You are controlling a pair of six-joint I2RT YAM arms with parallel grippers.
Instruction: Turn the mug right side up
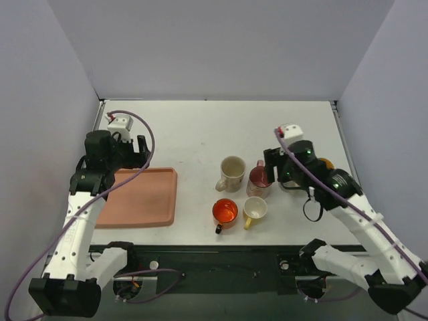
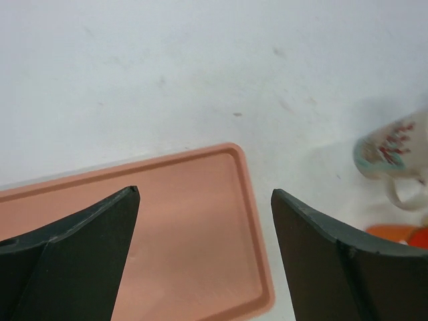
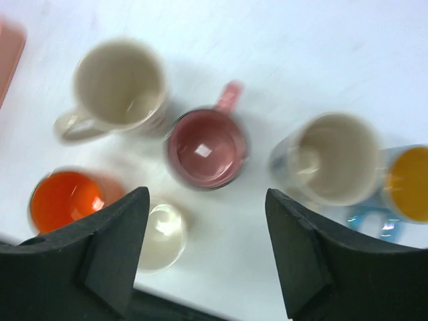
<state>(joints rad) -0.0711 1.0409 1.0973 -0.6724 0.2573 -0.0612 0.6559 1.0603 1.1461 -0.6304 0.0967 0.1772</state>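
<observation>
**Once the Mug Stood Mouth-Up: Clearing the Right Gripper**

While the white table (image 1: 200,127) filled the centre of the top view, the pink tray (image 1: 144,197) lay at its lower left. The left gripper (image 2: 204,192) hovered over the tray's upper right corner, jaws spread wide with nothing between them. It had no evident part in this step.

A cluster of mugs stood right of centre. In the right wrist view, every mug showed its mouth upward.

- The pink mug (image 3: 207,148), judged to be the task's mug, sat upright on the table mid-frame, handle pointing to the upper right.
- The cream mug (image 3: 120,83) stood just beside it at upper left.
- The white mug (image 3: 338,157) stood near it at right.
- The orange mug (image 3: 65,200) and the small cream mug (image 3: 164,234) occupied the lower left.

The right gripper (image 3: 207,194) hung over the pink mug, jaws apart and gripping nothing. The task appeared nearly complete, and the step in hand was release and retreat.

Recommended procedure:

1. The jaws needed to be wide enough to clear both rim and handle.
2. The retreat called for a straight vertical lift, because sideways drift risked striking the cream or white mug.
3. Any swing toward the lower right of the top view was best left until the fingers stood above all the rims.
</observation>
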